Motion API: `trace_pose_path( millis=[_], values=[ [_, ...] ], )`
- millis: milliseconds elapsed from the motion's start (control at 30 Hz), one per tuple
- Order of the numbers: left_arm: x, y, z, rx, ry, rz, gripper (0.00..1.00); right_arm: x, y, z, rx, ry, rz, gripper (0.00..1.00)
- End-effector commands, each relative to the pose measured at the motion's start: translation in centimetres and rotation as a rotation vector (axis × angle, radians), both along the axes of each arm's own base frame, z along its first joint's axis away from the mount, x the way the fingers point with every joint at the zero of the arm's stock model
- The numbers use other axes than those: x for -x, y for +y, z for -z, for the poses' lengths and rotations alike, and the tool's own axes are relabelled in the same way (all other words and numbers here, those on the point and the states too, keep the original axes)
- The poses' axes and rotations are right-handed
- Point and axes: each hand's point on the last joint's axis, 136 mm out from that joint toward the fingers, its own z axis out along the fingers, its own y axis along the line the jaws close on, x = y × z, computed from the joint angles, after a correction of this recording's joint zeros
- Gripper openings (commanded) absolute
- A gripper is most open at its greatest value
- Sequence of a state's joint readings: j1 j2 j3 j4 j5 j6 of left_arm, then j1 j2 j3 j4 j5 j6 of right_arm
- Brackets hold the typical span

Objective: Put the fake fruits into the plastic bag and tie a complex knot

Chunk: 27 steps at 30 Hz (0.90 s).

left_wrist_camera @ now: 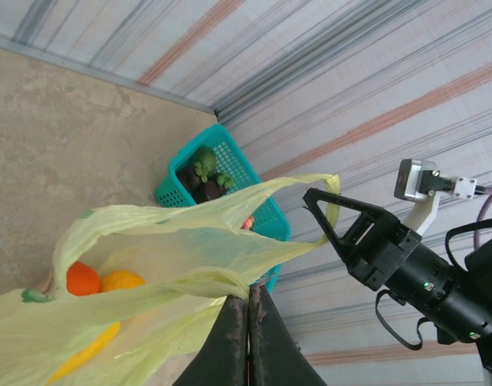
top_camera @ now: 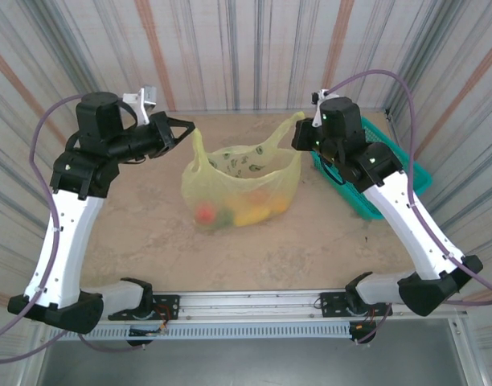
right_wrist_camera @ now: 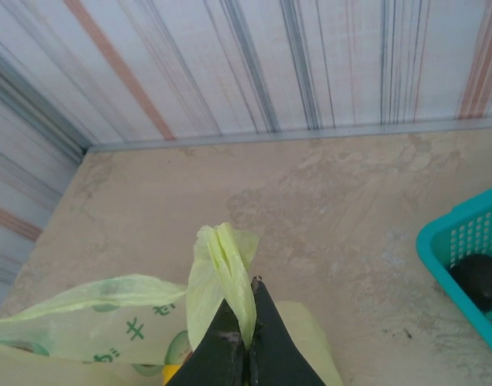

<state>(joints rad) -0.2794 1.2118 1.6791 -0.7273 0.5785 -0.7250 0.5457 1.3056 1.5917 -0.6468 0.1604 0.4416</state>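
Tabletop (top_camera: 141, 233), plastic bag (top_camera: 266, 185), perhaps four fruits (top_camera: 204, 213)

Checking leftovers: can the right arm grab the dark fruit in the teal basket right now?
Probably not yet: the right fingers are shut on a bag handle. The teal basket lies open beside it, so releasing first should do.

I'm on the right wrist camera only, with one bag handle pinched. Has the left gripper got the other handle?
Observer: Yes. The left gripper is shut on the other handle, and the plastic bag has its mouth stretched open.
Operator: Are all the fruits inside?
Observer: No. An orange fruit sits in the bag, but the teal basket holds a green fruit and a dark fruit.
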Motion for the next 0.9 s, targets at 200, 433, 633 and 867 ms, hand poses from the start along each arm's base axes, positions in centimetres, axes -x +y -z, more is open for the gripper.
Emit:
trace_pose_path(
  millis=[200, 433, 633, 867],
  values=[
    [0.3, -1.7, 0.8, -0.097, -0.148, 0.033, 0.00, -1.3, 0.1, -0.7, -0.009, -0.040, -0.032, 0.00],
    [1.2, -1.8, 0.0, -0.123, -0.275, 0.049, 0.66, -2.2, -1.2, -0.4, -0.019, -0.025, 0.021, 0.00],
    [3.5, 0.6, 0.9, -0.178, -0.425, -0.023, 0.99, -2.5, -1.9, -0.1, -0.032, -0.012, 0.037, 0.00],
    [3.9, 1.5, 5.1, -0.315, -0.651, -0.118, 0.99, -2.7, -1.9, 0.4, -0.038, 0.005, 0.024, 0.00]
  ],
)
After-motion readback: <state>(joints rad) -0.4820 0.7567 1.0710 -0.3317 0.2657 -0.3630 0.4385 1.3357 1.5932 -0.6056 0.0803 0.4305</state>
